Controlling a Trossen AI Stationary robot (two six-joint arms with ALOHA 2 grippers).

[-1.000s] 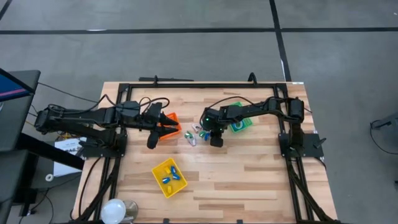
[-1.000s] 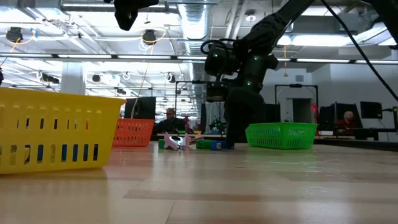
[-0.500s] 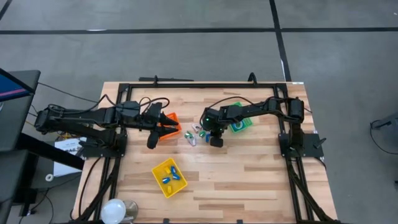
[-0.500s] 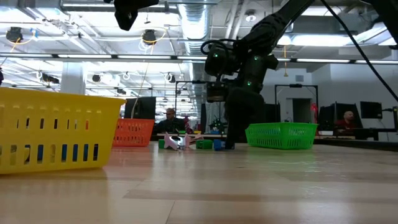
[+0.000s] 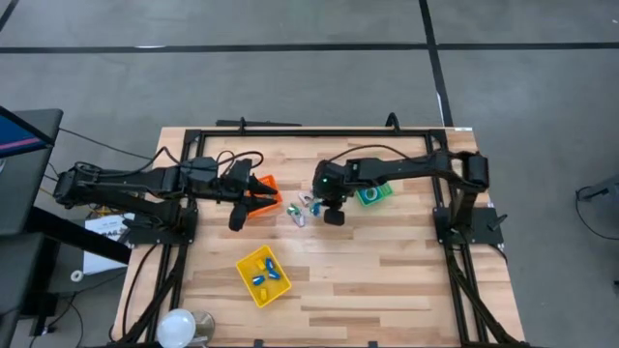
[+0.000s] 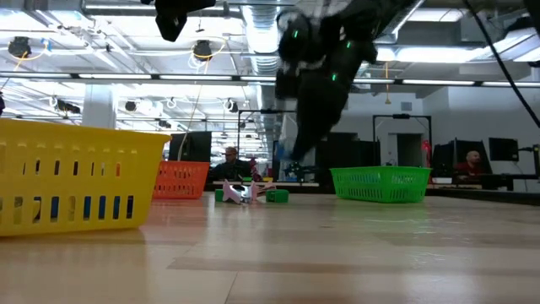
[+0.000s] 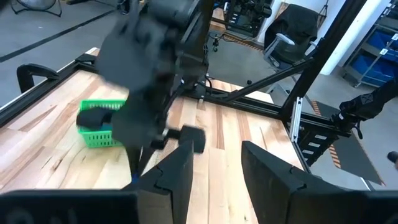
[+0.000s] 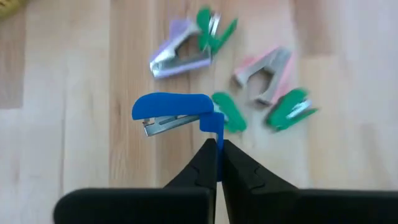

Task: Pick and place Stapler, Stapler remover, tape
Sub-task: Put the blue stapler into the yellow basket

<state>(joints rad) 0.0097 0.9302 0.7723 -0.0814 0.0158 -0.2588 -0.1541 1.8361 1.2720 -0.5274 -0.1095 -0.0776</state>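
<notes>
My right gripper (image 8: 217,147) is shut on a blue stapler (image 8: 173,111) and hangs above the pile in the middle of the table (image 5: 332,215). Below it on the wood lie a purple stapler remover (image 8: 180,55), a pink stapler remover (image 8: 266,70) and three small green staplers (image 8: 229,113). Blue tape rolls (image 5: 263,275) lie in the yellow bin. My left gripper (image 7: 217,167) waits open and clear of the table over the orange bin (image 5: 271,184), with nothing between its fingers. My right gripper pinches the narrow blue tab at the stapler's rear end (image 8: 214,124) between its two fingertips. The fingers come from above, slanting down. The stapler sticks out sideways from the fingertips, about level and lifted clear of the table.
A green bin (image 5: 373,193) stands just right of the pile and a yellow bin (image 5: 250,263) near the front left. A white round lamp (image 5: 179,327) sits at the near left corner. Bare wood lies at the front right.
My right gripper has risen from the table beside the pile and carries the blue stapler, which lay on the wood before and now hangs clear of it.
</notes>
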